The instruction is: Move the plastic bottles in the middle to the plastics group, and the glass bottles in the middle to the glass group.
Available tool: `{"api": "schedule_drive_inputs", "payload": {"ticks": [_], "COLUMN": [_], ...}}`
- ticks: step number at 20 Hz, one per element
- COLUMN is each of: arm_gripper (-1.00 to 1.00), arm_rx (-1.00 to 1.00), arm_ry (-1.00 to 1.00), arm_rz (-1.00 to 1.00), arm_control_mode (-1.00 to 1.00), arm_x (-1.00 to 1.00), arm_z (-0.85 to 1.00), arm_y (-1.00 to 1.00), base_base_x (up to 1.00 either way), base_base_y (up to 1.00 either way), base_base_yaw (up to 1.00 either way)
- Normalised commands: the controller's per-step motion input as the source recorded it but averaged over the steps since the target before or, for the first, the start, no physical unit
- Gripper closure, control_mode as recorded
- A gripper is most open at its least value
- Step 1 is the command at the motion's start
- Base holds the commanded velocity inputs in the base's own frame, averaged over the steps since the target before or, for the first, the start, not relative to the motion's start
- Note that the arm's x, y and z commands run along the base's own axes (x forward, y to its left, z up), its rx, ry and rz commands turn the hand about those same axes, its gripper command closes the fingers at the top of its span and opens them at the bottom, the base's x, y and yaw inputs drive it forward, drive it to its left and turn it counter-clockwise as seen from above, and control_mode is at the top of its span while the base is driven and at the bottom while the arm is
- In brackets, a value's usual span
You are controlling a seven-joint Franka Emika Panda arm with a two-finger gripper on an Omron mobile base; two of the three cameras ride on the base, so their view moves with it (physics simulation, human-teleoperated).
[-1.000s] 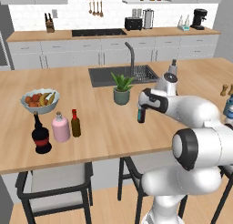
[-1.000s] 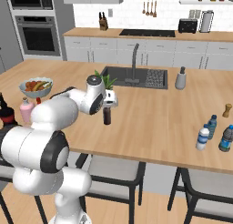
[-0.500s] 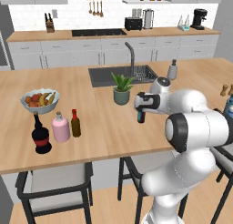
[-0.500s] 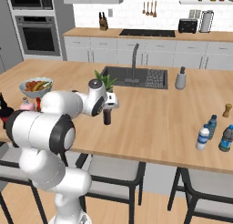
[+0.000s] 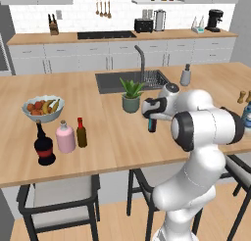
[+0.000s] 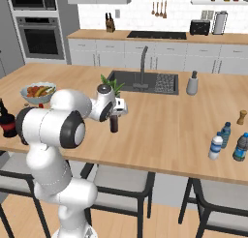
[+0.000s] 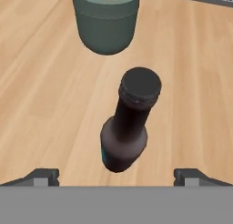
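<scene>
- Two dark finger tips of the gripper (image 7: 116, 175) stand wide apart, holding nothing; the dark bottle (image 7: 129, 123) with its black top stands upright just ahead of them, untouched.
- From the side, the gripper (image 5: 153, 118) hangs on the near side of that dark bottle (image 5: 152, 125) on the wooden island counter (image 5: 112, 137); a potted plant (image 5: 131, 95) sits just beyond it, with the sink (image 5: 128, 81) farther back.
- Toward the arm's left, the amber-brown bottle (image 5: 81, 132) stands just beside the squat pink bottle (image 5: 64, 137) and near the big black red-labelled bottle (image 5: 44, 144); a fruit bowl (image 5: 43, 108) lies behind them.
- Far to the right, the small whitish bottle (image 6: 215, 147) with a blue band stands near two blue bottles (image 6: 240, 147); a small tan piece (image 6: 240, 117) stands behind them.
</scene>
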Motion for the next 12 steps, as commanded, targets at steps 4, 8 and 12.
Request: {"api": "schedule_drive_inputs", "payload": {"ticks": [4, 8, 12], "arm_gripper": [-1.00, -1.00, -1.00], "arm_rx": [0.00, 0.00, 0.00], "arm_ry": [0.02, 0.02, 0.00], "arm_rz": [0.00, 0.00, 0.00], "arm_control_mode": [-1.00, -1.00, -1.00], "arm_x": [0.20, 0.16, 0.15], "arm_z": [-0.21, -0.22, -0.16], "arm_y": [0.00, 0.00, 0.00], "base_base_x": [0.00, 0.00, 0.00], "base_base_y": [0.00, 0.00, 0.00], "base_base_yaw": [0.00, 0.00, 0.00]}}
